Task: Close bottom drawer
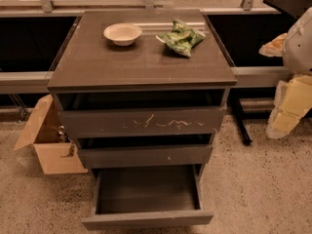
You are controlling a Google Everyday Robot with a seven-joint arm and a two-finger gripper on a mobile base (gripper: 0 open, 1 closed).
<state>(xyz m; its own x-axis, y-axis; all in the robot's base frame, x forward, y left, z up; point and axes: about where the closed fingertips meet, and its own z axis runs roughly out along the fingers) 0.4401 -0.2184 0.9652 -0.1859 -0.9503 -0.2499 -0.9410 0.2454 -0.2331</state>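
The bottom drawer point(146, 220) of a dark grey-brown cabinet is pulled far out, and its plain front panel sits near the lower edge of the view. Its inside point(146, 189) looks empty. Above it are the middle drawer front with a small white speck point(145, 156) and the top drawer front with white scratches point(141, 122); both stand slightly out. My gripper point(290, 108), a pale yellowish-white shape on the arm, hangs at the far right edge. It is well to the right of the cabinet, above the height of the cabinet top, and touches nothing.
On the cabinet top point(97, 67) sit a white bowl point(122, 33) and a green snack bag point(181, 38). An open cardboard box point(46, 140) stands on the speckled floor to the left. A dark table leg point(240, 121) stands to the right, and low benches run behind.
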